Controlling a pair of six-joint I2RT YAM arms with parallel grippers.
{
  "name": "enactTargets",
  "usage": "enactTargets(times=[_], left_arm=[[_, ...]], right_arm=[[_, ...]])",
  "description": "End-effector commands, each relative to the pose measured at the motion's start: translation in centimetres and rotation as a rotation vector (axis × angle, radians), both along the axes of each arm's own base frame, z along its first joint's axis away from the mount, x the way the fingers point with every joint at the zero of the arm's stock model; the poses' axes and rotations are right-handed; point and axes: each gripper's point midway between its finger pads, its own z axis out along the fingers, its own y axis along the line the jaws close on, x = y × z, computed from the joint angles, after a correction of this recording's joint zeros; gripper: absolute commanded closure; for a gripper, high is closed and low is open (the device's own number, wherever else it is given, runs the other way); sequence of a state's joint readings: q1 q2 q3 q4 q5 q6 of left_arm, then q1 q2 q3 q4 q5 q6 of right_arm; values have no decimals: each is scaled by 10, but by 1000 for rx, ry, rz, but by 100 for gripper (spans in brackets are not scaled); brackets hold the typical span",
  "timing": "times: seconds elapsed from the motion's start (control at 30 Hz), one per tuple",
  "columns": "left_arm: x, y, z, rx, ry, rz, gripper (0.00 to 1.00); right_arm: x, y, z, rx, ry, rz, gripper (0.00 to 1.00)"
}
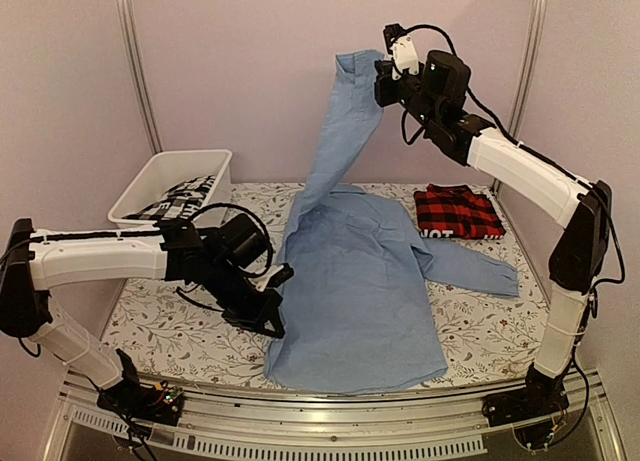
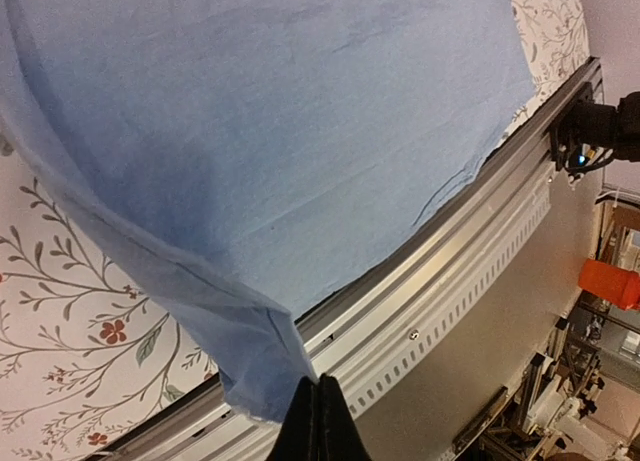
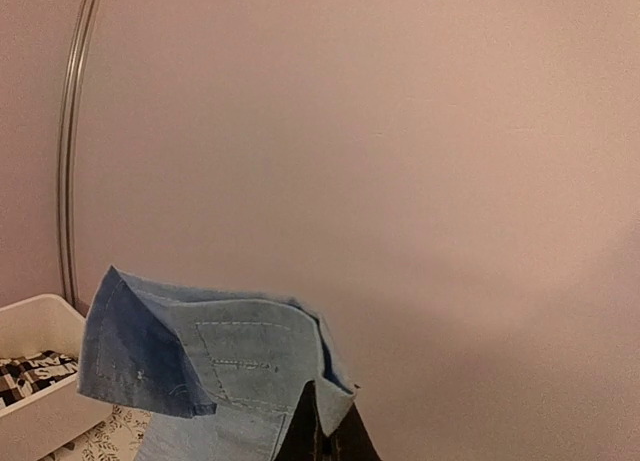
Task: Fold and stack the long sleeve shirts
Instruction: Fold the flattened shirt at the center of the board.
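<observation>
The light blue shirt [image 1: 360, 281] lies spread over the middle of the table, one sleeve [image 1: 345, 131] pulled up high. My right gripper [image 1: 382, 81] is shut on that sleeve's cuff [image 3: 250, 366] near the back wall. My left gripper [image 1: 272, 281] is shut on the shirt's left hem edge [image 2: 265, 366], low over the table's front left. The shirt's other sleeve [image 1: 470, 266] lies flat to the right. The red-and-black plaid shirt [image 1: 457, 211] sits folded at the back right, its white label at the front edge.
A white bin [image 1: 170, 186] holding black-and-white checked cloth stands at the back left; it also shows in the right wrist view [image 3: 40, 376]. The floral tablecloth [image 1: 170, 326] covers the table. The metal front rail [image 2: 440, 231] runs just beyond the shirt's hem.
</observation>
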State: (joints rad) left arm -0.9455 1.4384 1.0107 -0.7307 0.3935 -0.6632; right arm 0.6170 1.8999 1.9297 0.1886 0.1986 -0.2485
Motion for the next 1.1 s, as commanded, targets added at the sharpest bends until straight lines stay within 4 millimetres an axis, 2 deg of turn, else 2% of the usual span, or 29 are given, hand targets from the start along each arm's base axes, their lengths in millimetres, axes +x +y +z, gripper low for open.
enactTargets(times=[0.0, 0.37, 0.77, 1.07], left_arm=[[-5, -24, 1, -46, 3, -90, 100], [-18, -48, -27, -54, 70, -172, 100], [-23, -60, -39, -58, 88, -210, 100], [-31, -60, -49, -51, 109, -239, 100]], right_arm=[[-8, -17, 21, 8, -77, -70, 100], [-20, -16, 7, -8, -79, -29, 100], [-31, -26, 21, -8, -139, -17, 100], [-33, -15, -6, -49, -100, 45, 100]])
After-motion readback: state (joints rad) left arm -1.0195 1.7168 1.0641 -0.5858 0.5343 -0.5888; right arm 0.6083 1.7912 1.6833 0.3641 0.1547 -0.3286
